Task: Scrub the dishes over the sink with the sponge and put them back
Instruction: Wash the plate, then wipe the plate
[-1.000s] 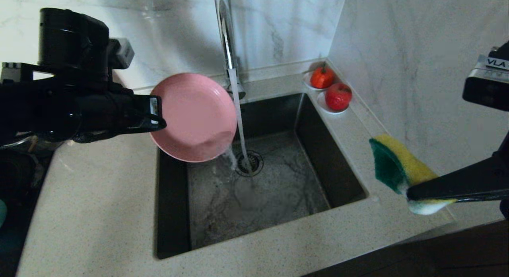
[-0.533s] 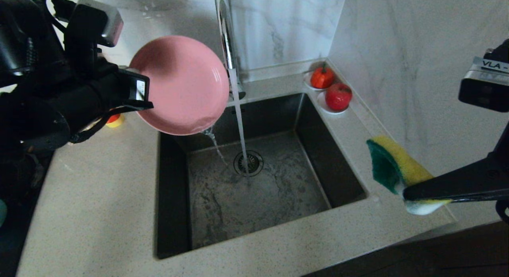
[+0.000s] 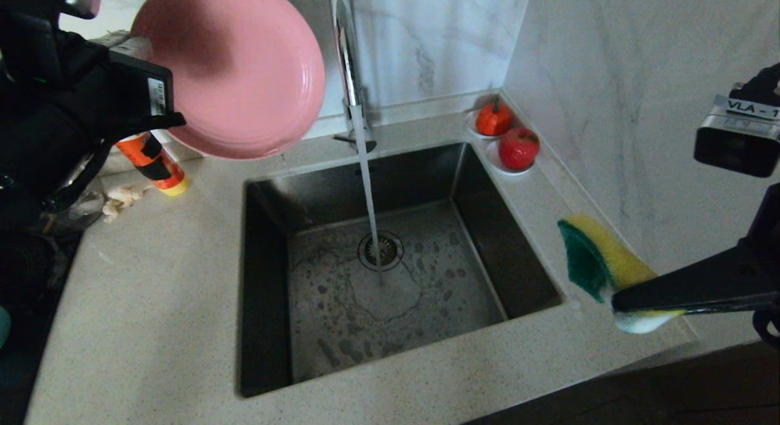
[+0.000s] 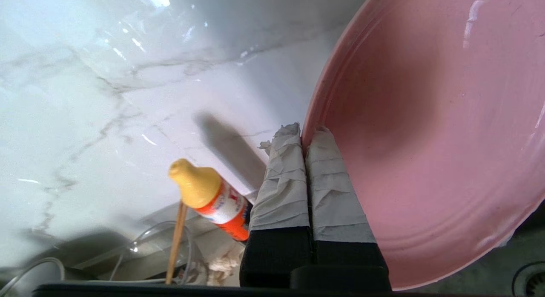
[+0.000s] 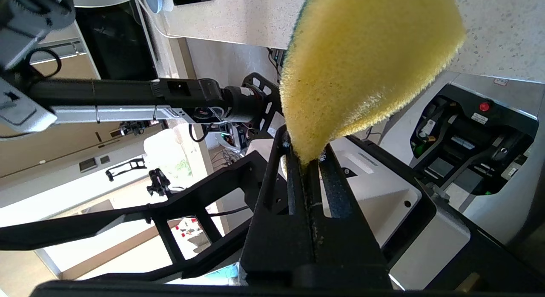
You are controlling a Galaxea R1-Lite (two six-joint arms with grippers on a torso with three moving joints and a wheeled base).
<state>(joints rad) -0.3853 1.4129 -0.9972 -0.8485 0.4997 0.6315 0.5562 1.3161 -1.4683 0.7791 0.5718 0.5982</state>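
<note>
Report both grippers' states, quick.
Left gripper: shut on the round pink plate, raised beside the tap.
Right gripper: shut on the yellow-and-green sponge.

Pink plate (image 3: 237, 71) top cut by frame edge.

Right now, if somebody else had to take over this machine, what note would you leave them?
Left hand: shut on the rim of the pink plate, raised up left of the tap, clear of the running water.
Right hand: shut on the yellow sponge, foamy, over the counter right of the sink.
Done: plate appears rinsed.
Left: put the plate back; a clear bowl and what looks like a chopstick wait by the bottle.
</note>
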